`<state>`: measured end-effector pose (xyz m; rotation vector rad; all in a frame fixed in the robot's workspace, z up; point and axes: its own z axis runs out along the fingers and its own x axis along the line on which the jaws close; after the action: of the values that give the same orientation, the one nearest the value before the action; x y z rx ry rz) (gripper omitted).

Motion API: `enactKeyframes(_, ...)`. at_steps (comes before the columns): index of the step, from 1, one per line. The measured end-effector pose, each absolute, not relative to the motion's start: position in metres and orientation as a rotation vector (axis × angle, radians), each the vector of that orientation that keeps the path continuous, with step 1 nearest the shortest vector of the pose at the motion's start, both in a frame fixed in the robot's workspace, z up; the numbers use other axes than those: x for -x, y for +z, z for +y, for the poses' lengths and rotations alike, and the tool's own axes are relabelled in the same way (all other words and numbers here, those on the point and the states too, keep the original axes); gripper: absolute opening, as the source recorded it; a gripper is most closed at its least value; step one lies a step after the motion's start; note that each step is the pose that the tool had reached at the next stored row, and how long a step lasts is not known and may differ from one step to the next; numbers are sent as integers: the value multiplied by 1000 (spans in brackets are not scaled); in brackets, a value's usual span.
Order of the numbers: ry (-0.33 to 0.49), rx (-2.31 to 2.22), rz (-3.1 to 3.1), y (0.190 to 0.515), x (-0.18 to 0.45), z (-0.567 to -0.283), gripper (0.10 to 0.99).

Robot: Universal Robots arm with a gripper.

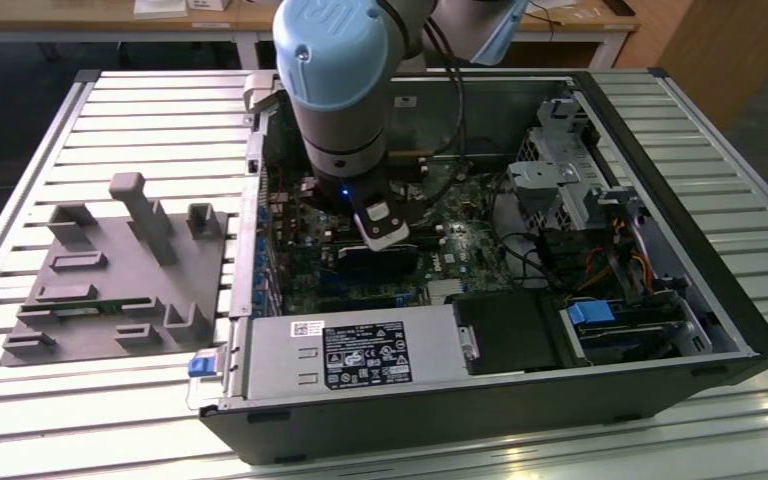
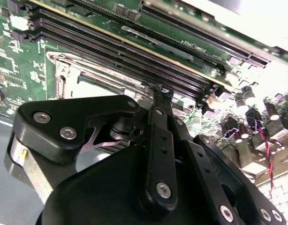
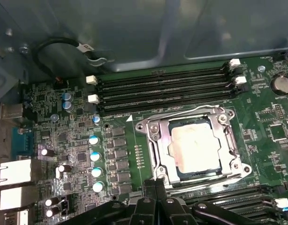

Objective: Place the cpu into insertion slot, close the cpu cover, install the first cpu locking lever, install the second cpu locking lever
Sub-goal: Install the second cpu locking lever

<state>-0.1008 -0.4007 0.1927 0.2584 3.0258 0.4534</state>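
Observation:
The cpu point(image 3: 195, 146), a silvery square chip, lies in the insertion slot point(image 3: 238, 157) on the green board. The cpu cover point(image 3: 158, 140) is folded flat over it, and the chip's top shows through its window. Thin wire levers run along two opposite sides of the cover point(image 3: 181, 115). My gripper point(image 3: 155, 186) hangs just over the slot's edge with its black fingers pressed together and nothing seen between them. In the second wrist view its tip point(image 2: 158, 90) sits by the slot's metal rim point(image 2: 69, 77). The exterior view has the gripper point(image 1: 387, 238) low inside the open computer case.
Long black memory slots point(image 3: 162, 91) flank the socket, and blue-topped capacitors point(image 3: 94, 154) stand beside it. In the case are a power supply point(image 1: 344, 355), a drive cage point(image 1: 558, 180) and cables. A grey fixture point(image 1: 117, 270) lies on the slatted table at the exterior view's left.

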Motion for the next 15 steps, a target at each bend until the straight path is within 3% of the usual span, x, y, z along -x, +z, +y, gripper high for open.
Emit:
enactKeyframes(5,407,-255,3026,192,106,-396,106)
enactKeyframes(15,406,-255,3026,192,106,-392,106)
